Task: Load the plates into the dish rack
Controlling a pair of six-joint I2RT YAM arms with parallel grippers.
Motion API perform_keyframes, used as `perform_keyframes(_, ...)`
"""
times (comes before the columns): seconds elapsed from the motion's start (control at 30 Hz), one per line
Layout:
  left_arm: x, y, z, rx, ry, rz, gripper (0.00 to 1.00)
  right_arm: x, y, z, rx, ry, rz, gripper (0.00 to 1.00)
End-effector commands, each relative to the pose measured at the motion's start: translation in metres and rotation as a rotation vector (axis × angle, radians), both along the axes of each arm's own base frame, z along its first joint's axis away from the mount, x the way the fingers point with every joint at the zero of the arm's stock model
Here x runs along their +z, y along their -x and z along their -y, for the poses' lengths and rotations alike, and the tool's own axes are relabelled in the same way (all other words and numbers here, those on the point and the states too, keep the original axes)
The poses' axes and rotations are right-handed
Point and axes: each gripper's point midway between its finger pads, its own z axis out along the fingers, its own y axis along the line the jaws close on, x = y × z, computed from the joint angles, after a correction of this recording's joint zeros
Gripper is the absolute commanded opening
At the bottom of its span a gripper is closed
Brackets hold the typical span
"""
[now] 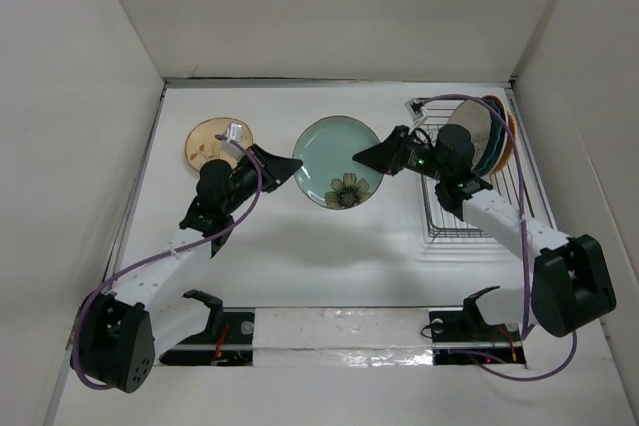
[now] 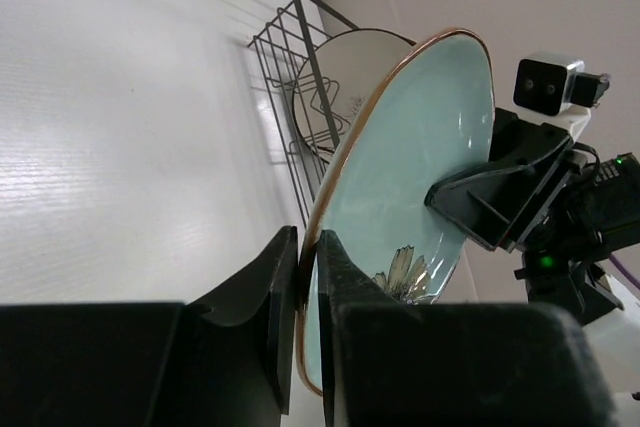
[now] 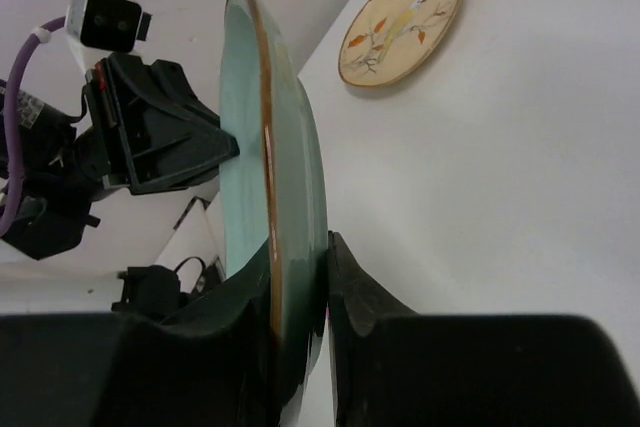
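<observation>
- Dish rack (image 1: 454,228) sits at the far right corner of the counter (image 1: 329,266), right side nr the wall. Upright plates (image 1: 494,137) are packed in its far half; probably 3 or 4, overlap makes the count unsure. One is cream w/ a line drawing (image 2: 350,77).
- Pale green plate (image 1: 337,159) w/ a flower print is held face up, off the counter, mid-far, left of the rack and not touching it.
- Left tool (image 1: 296,163) is clenched on its left rim. Right tool (image 1: 359,159) is grasping the opposite rim, fingers on both faces.
- Rack's near slots are open; wide bare counter on the near side of the held plate.
- Right arm's wrist hangs over the rack's left edge, btwn plate and rack.
- Tan floral plate (image 1: 217,142) lies flat far left, just behind the left wrist.
</observation>
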Motion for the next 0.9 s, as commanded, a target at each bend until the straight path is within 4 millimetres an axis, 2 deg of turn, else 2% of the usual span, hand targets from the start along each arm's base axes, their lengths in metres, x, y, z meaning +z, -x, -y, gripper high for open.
perform_keyframes(0.0,0.077,0.019,0.010,-0.072,0.096,0.195,0.05,0.053,0.007,0.000,-0.017,-0.039,0.187,0.00)
perform_keyframes(0.03,0.088,0.021,0.006,-0.054,0.087,0.221,0.26,0.060,0.005,0.006,-0.042,-0.042,0.202,0.00)
perform_keyframes(0.1,0.091,0.027,-0.002,-0.030,0.045,0.222,0.46,0.069,-0.007,0.023,-0.129,-0.027,0.210,0.00)
perform_keyframes(0.13,0.098,0.026,-0.008,0.003,0.012,0.257,0.59,0.086,-0.008,0.032,-0.171,-0.029,0.242,0.00)
perform_keyframes(0.17,0.100,0.028,-0.013,0.025,-0.010,0.266,0.64,0.085,-0.016,0.044,-0.240,-0.005,0.222,0.00)
perform_keyframes(0.2,0.094,0.030,-0.018,0.048,-0.047,0.239,0.68,0.091,-0.020,0.053,-0.282,0.002,0.233,0.00)
perform_keyframes(0.23,0.097,0.033,-0.030,0.096,-0.093,0.255,0.74,0.103,-0.027,0.074,-0.381,0.019,0.249,0.00)
perform_keyframes(0.27,0.108,0.036,-0.036,0.123,-0.102,0.298,0.75,0.106,-0.026,0.079,-0.393,0.035,0.257,0.00)
perform_keyframes(0.33,0.114,0.045,-0.052,0.182,-0.147,0.315,0.76,0.113,-0.043,0.114,-0.573,0.098,0.280,0.00)
perform_keyframes(0.37,0.114,0.048,-0.056,0.190,-0.189,0.339,0.76,0.114,-0.045,0.124,-0.623,0.140,0.265,0.00)
perform_keyframes(0.4,0.109,0.053,-0.060,0.190,-0.224,0.329,0.75,0.115,-0.055,0.148,-0.744,0.183,0.258,0.00)
perform_keyframes(0.43,0.121,0.062,-0.065,0.198,-0.233,0.368,0.74,0.114,-0.058,0.158,-0.790,0.238,0.271,0.00)
perform_keyframes(0.5,0.114,0.070,-0.071,0.190,-0.313,0.383,0.72,0.113,-0.066,0.199,-0.971,0.324,0.246,0.00)
perform_keyframes(0.53,0.120,0.076,-0.076,0.201,-0.327,0.408,0.71,0.111,-0.067,0.209,-1.016,0.375,0.247,0.00)
perform_keyframes(0.6,0.113,0.080,-0.083,0.211,-0.395,0.413,0.69,0.110,-0.072,0.243,-1.153,0.443,0.225,0.00)
perform_keyframes(0.7,0.105,0.082,-0.094,0.248,-0.453,0.431,0.65,0.110,-0.074,0.273,-1.274,0.514,0.204,0.00)
perform_keyframes(0.73,0.096,0.081,-0.096,0.255,-0.469,0.426,0.63,0.109,-0.078,0.274,-1.278,0.527,0.204,0.00)
perform_keyframes(0.87,0.083,0.077,-0.098,0.267,-0.486,0.422,0.62,0.106,-0.086,0.291,-1.339,0.615,0.183,0.00)
